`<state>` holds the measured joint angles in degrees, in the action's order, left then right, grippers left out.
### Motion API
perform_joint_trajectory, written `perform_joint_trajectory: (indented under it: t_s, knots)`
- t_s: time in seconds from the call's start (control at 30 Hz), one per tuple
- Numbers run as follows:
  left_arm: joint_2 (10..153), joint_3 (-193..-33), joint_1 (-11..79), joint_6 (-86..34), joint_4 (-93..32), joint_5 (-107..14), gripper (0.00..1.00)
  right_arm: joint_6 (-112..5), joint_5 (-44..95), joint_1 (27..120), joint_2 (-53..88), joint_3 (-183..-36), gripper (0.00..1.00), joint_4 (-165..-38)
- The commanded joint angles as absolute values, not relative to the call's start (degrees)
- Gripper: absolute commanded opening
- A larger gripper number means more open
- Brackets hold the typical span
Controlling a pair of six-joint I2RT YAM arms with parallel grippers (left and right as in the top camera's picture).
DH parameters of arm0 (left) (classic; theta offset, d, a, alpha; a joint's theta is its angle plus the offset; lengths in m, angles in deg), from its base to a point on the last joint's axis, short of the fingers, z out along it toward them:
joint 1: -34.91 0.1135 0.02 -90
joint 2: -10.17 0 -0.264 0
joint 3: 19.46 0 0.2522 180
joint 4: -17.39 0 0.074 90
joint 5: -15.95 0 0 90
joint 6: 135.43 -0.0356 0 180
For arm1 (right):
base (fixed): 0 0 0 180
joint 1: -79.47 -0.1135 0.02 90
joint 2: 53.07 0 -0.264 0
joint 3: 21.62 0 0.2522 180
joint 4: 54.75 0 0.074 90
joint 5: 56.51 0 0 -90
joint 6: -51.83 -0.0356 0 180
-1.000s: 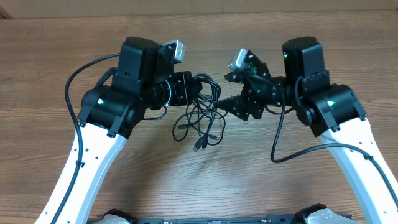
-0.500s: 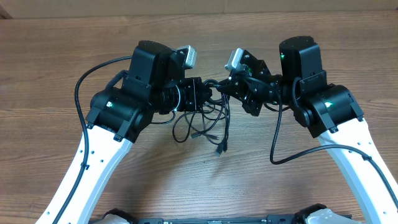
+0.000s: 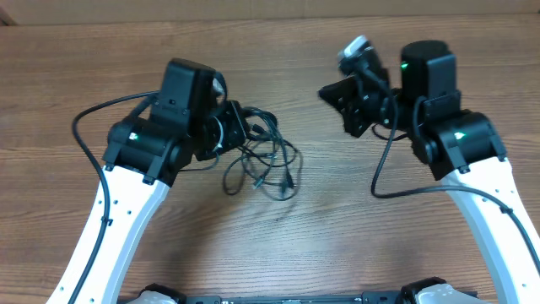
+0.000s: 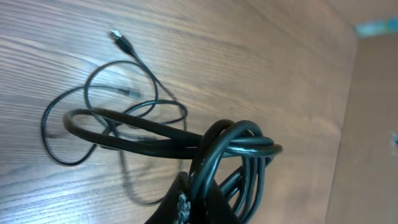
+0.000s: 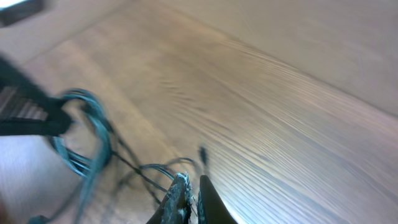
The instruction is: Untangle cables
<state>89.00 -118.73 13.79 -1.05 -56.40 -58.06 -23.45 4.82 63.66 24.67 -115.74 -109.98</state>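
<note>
The cables (image 3: 263, 159) are thin black cords, looped together in the air above the wooden table just right of my left gripper (image 3: 239, 127). In the left wrist view a thicker coiled bunch of the cables (image 4: 239, 146) runs down between the fingers of my left gripper (image 4: 208, 202), which is shut on it. Thinner loops trail off to a small plug (image 4: 119, 39). My right gripper (image 3: 325, 91) hovers up and to the right, apart from the tangle. In the blurred right wrist view my right gripper (image 5: 193, 190) is shut with nothing visibly held, and the cables (image 5: 84, 134) lie beyond it.
The wooden table (image 3: 278, 245) ends at a cardboard wall (image 3: 253, 8) along the far edge. Each arm's own thicker black wire hangs beside it, on the left (image 3: 80, 135) and on the right (image 3: 384, 181).
My right gripper has shut and pulled back up and to the right, away from the tangle. The left arm has shifted left with the bunch, and the loose loops now hang in the air above the table.
</note>
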Motion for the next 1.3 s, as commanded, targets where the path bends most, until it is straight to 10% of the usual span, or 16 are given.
perform_joint_trajectory:
  t_s: [0.0, 0.13, 0.17, 0.23, 0.4, 0.77, 1.0, 1.27]
  knots:
    - [88.48, -119.11, 14.73, 3.91, -55.92, -60.75, 0.04, -30.9, 10.57, 65.08, 23.88, -116.44, 0.04, -110.18]
    - [88.48, -119.11, 14.64, -7.74, -53.25, -57.25, 0.04, -22.22, 1.44, 65.19, 23.88, -116.44, 0.11, -111.6]
    - [88.48, -119.11, 14.64, -13.99, -52.92, -55.57, 0.04, -16.28, -5.08, 65.19, 23.88, -116.44, 0.41, -112.65]
    - [88.5, -119.11, 14.64, -21.49, -52.94, -51.74, 0.04, -9.74, -11.66, 65.08, 23.88, -116.44, 0.62, -114.18]
    - [88.61, -119.11, 14.64, -20.53, -52.81, -42.63, 0.04, -6.09, -12.95, 60.86, 23.88, -116.44, 0.72, -114.25]
    - [88.65, -119.11, 14.38, -16.22, -52.57, -36.77, 0.04, -6.16, -5.51, 56.64, 23.9, -116.44, 0.45, -114.09]
    - [88.65, -119.11, 12.28, -15.37, -49.91, -37.14, 0.04, -6.6, -4.49, 56.66, 23.94, -116.44, 0.06, -114.88]
    - [88.65, -119.11, 12.48, -12.2, -52.31, -43.15, 0.04, -12.87, -0.49, 56.73, 23.94, -116.44, 0.04, -112.26]
